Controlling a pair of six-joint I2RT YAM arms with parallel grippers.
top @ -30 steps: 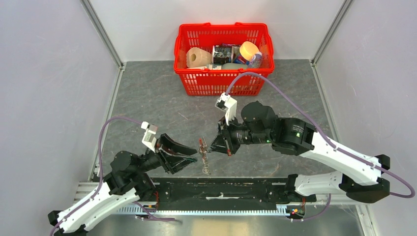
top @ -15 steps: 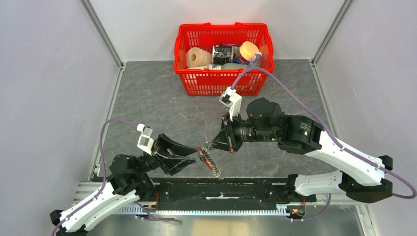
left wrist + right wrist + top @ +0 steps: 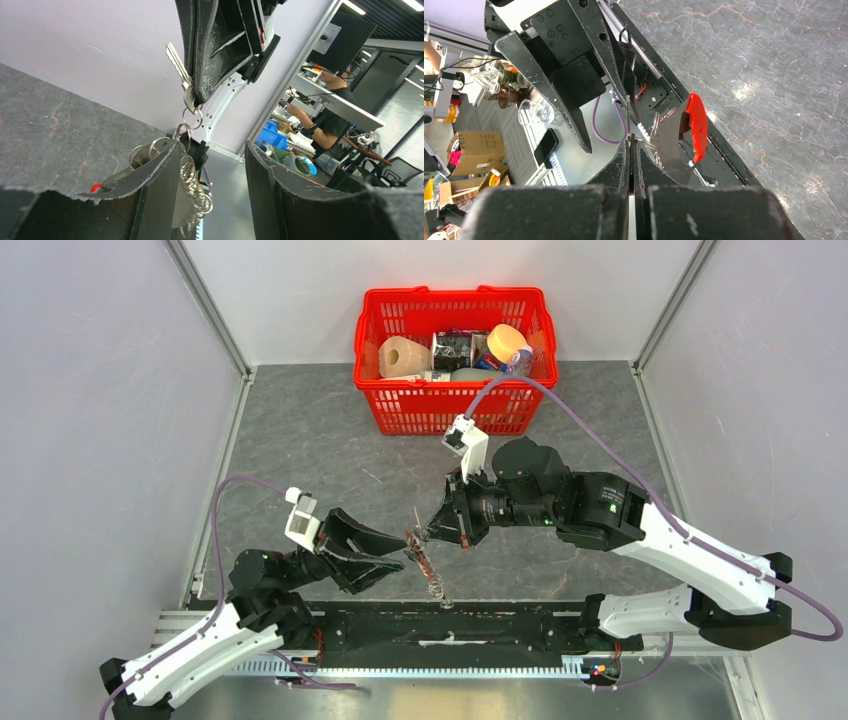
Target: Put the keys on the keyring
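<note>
Keyring point(image 3: 425, 565): hanging in the air between the two gripper tips, just over the near edge of the table point(image 3: 300, 440), silvery rings trailing down toward the black rail point(image 3: 450, 625) below. Showing one flat red strap point(image 3: 696, 125) beside the metal in the right wrist view.

Left arm point(image 3: 200, 640): lying low from the near left corner, reaching rightward with the wrist rolled onto its side. At its end, left gripper point(image 3: 400, 557) standing partly open, a clear gap showing between the fingers point(image 3: 150, 195) and nothing being clamped. Ring cluster sitting along the inner face of one finger; touching it or only beside it, not telling from these views.

Right arm point(image 3: 600, 510): rising from the near right corner, bending at a raised elbow, stretching leftward and tipping down toward the bunch. At its end, right gripper point(image 3: 631, 150) pressing fully closed on the head of one silvery key point(image 3: 176, 60), blade poking up and away from the jaws, small rings running from the head down into the bunch.

Farther back, well apart from both grippers: one red basket point(image 3: 450, 412) sitting at the far edge, carrying a paper roll point(image 3: 403, 358), a dark packet point(image 3: 458, 346) and a yellow-topped container point(image 3: 507, 341) among other goods.

Counting up: two arms, two grippers, one key in sight, one keyring, one basket.
</note>
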